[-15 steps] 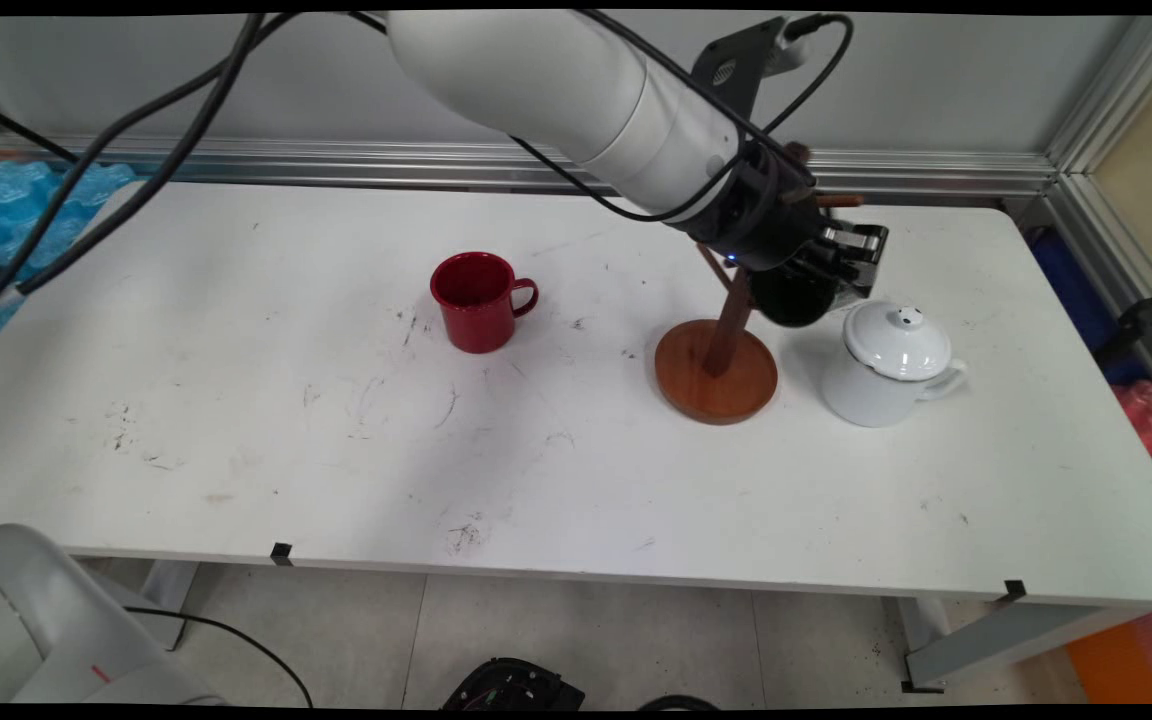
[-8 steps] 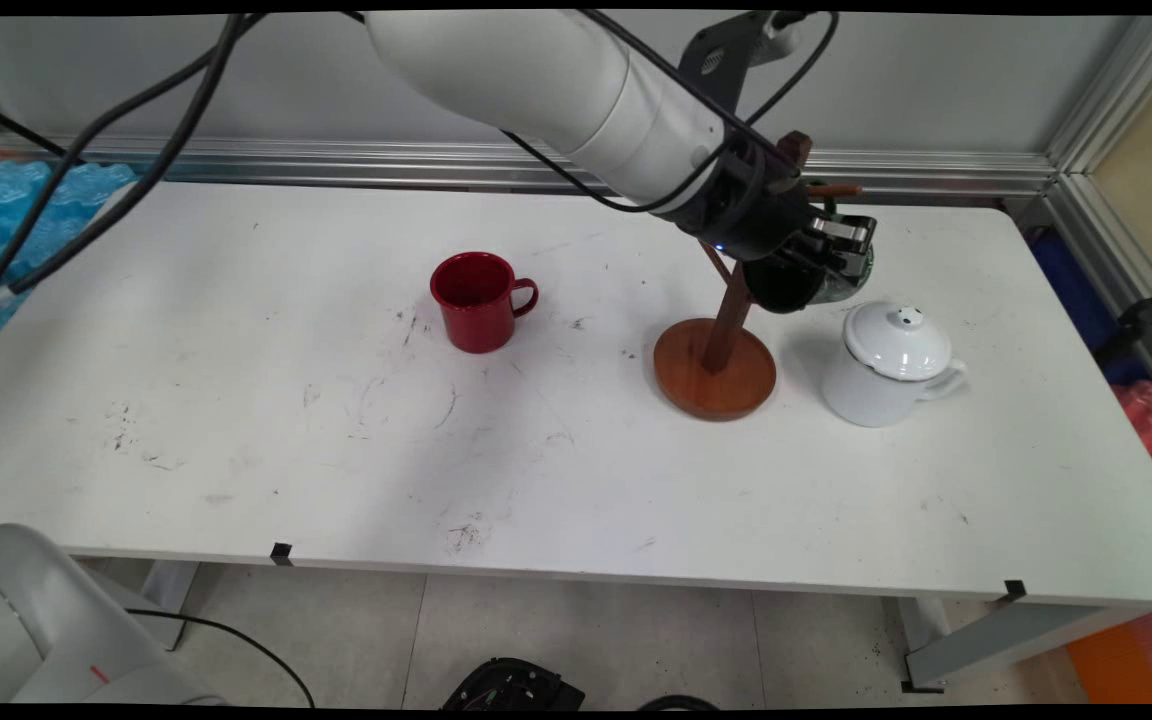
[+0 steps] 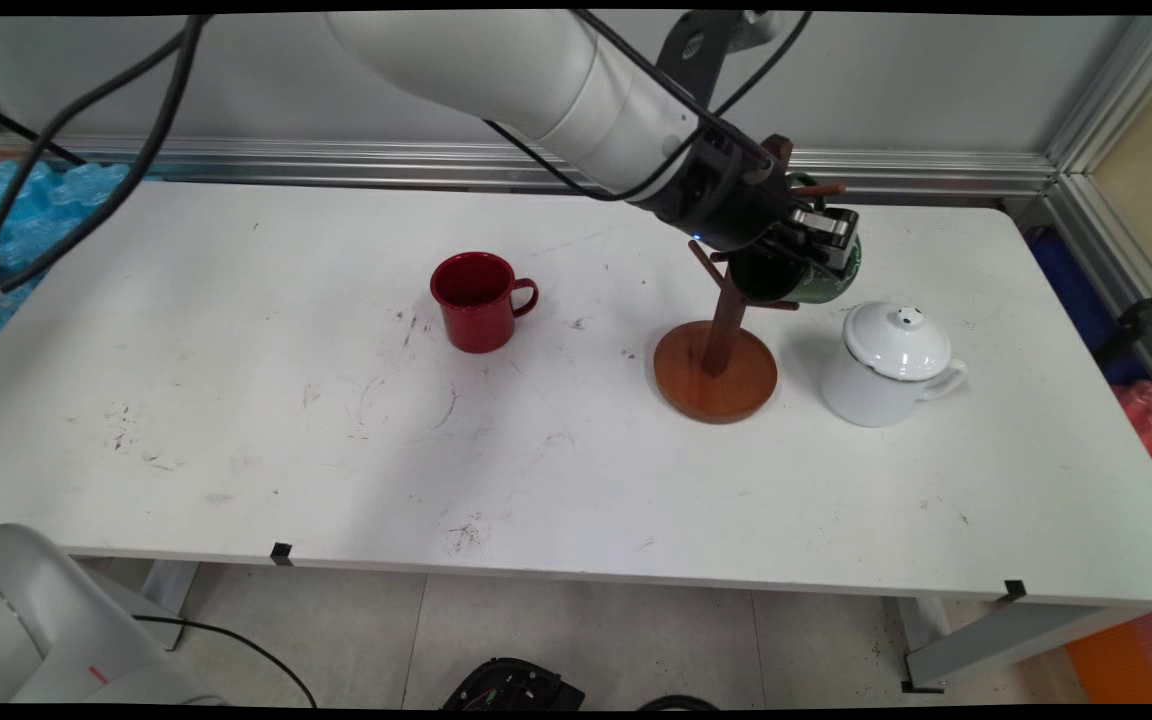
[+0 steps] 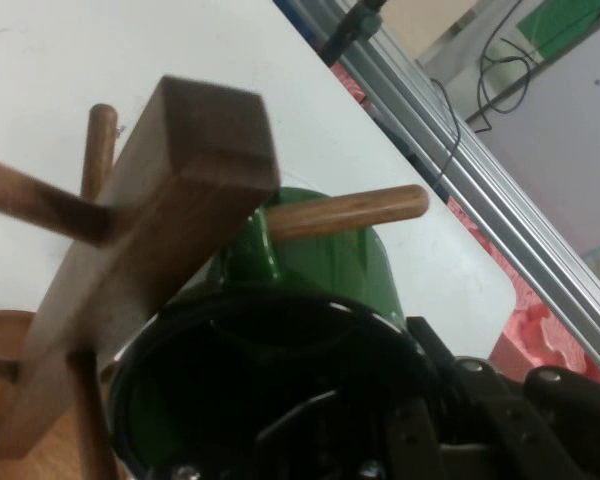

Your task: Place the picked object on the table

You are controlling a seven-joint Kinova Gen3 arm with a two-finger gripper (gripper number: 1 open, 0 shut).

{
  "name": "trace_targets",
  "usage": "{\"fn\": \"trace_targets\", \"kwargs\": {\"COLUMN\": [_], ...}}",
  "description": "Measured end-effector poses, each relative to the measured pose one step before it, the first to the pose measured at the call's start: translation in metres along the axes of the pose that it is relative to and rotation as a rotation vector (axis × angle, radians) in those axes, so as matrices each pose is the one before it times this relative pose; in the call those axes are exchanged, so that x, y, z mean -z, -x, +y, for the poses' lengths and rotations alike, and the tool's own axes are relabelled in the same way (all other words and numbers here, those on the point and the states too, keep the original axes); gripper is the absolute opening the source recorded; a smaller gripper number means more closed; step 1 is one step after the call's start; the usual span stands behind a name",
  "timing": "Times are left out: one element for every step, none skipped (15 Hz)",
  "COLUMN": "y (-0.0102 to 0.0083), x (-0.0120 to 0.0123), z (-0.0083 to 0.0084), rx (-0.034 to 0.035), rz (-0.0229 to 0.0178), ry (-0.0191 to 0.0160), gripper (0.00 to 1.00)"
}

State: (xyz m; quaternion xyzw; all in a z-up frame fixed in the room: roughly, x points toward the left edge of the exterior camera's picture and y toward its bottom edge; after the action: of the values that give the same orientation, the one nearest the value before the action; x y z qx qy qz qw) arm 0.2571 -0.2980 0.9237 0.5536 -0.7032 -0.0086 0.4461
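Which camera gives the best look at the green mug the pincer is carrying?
The hand view: the green mug fills it, its dark opening and glossy side beside the wooden rack's post. In the main view, the pincer hides most of it.

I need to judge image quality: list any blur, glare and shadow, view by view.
Main view: sharp, evenly lit, soft shadows beside the red mug and white lidded pot. Hand view: the wooden stand is near and blurred; a glare streak lies on the green mug in the gripper.
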Motion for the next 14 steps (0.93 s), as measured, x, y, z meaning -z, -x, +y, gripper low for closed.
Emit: {"fn": "trace_targets", "kwargs": {"y": [0.00035,0.00054,0.00052,0.00064,0.00066,0.00032,0.00041,0.00021,-0.00002,-0.00022,-0.00034,-0.00076,-0.00065,-0.00086], "x": [0.00201,0.00283,0.00343,0.00324,0.00342,0.00181,0.00263,0.00246,0.00283,0.00177,0.00091,0.00141,0.00074,0.00118], "z": [-0.00060,-0.00072,-0.00100,-0.00107,-0.00136,-0.00092,-0.00132,-0.00140,-0.00154,-0.00079,-0.00024,-0.00038,-0.00005,0.00041], "rx": [-0.00527,-0.00828,-0.01033,-0.00867,-0.01000,-0.00571,-0.00802,-0.00807,-0.01056,-0.00804,-0.00549,-0.00842,-0.00636,-0.01005], "rz": [-0.00158,-0.00271,-0.00349,-0.00289,-0.00378,-0.00224,-0.00300,-0.00243,-0.00231,-0.00098,-0.00046,-0.00014,-0.00054,-0.00092], "ry": [0.00233,0.00358,0.00436,0.00311,0.00361,0.00198,0.00261,0.00245,0.00375,0.00360,0.00317,0.00449,0.00388,0.00677], "gripper": [0.00,0.00,0.00,0.00,0.00,0.00,0.00,0.00,0.00,0.00,0.00,0.00,0.00,0.00]}}
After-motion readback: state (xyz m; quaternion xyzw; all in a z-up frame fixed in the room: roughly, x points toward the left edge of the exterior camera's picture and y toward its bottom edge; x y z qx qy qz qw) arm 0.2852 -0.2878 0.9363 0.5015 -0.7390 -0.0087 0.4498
